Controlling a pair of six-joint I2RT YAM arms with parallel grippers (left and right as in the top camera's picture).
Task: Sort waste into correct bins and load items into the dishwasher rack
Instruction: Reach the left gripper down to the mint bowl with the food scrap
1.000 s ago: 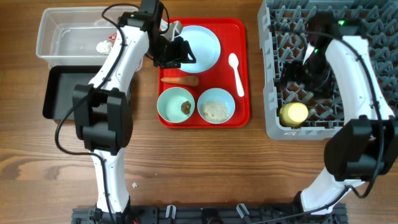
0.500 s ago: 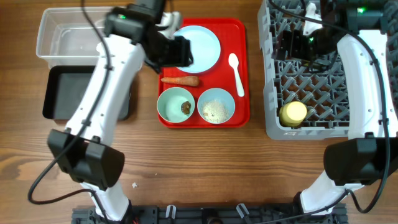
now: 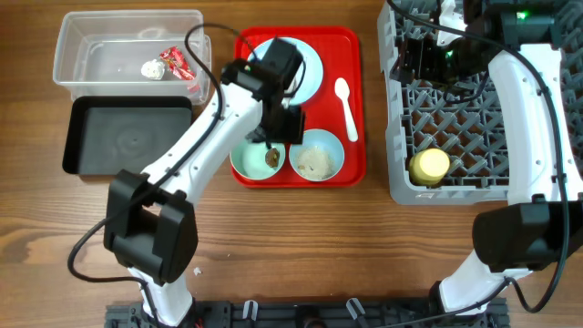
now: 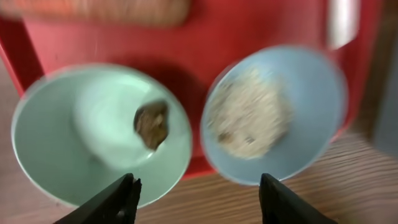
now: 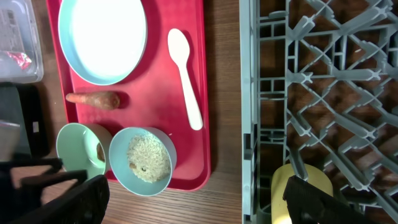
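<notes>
wood-grain table (brown, streaky) under red tray, grey rack

Yellow cup in grey rack, wrapper and tissue inside clear tub

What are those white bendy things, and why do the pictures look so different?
They are two robot arms with pinchers, at a table. One picture looks down from above; the other two come from cameras on the wrists. The left gripper is open above a bowl with scraps and a bowl of rice. The right gripper is open near the grey rack, where a yellow cup sits. The red tray also carries a plate, spoon and carrot. Nothing is held.
</notes>
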